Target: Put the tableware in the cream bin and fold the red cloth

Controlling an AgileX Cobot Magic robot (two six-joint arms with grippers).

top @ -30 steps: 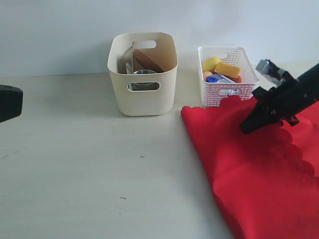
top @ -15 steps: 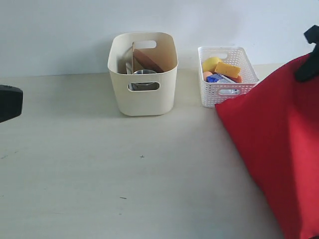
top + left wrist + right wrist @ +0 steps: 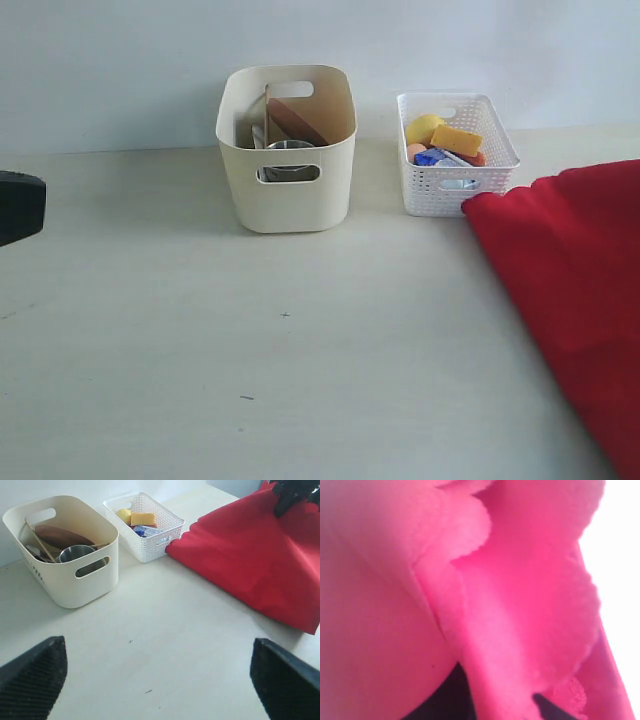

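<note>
The cream bin [image 3: 286, 190] stands at the back of the table and holds tableware: a brown plate [image 3: 60, 535] on edge, a steel cup [image 3: 75, 554] and chopsticks [image 3: 37, 537]. The red cloth [image 3: 575, 270] lies at the right, doubled over itself. My right gripper [image 3: 500, 705] is shut on a pinched fold of the red cloth [image 3: 520, 605], which fills its view. It shows as a dark shape [image 3: 295, 492] at the cloth's far edge and is outside the exterior view. My left gripper [image 3: 159, 680] hangs open over bare table, holding nothing.
A white lattice basket [image 3: 440, 185] with lemon, cheese and other food stands right of the cream bin, touching the cloth's corner. A dark part of the left arm [image 3: 20, 205] shows at the left edge. Pale tabletop [image 3: 280, 340] spreads in front of the bins.
My right gripper pulled the cloth rightward, its left edge still in the exterior view. The cloth now lies folded farther right. The left arm has not moved.
</note>
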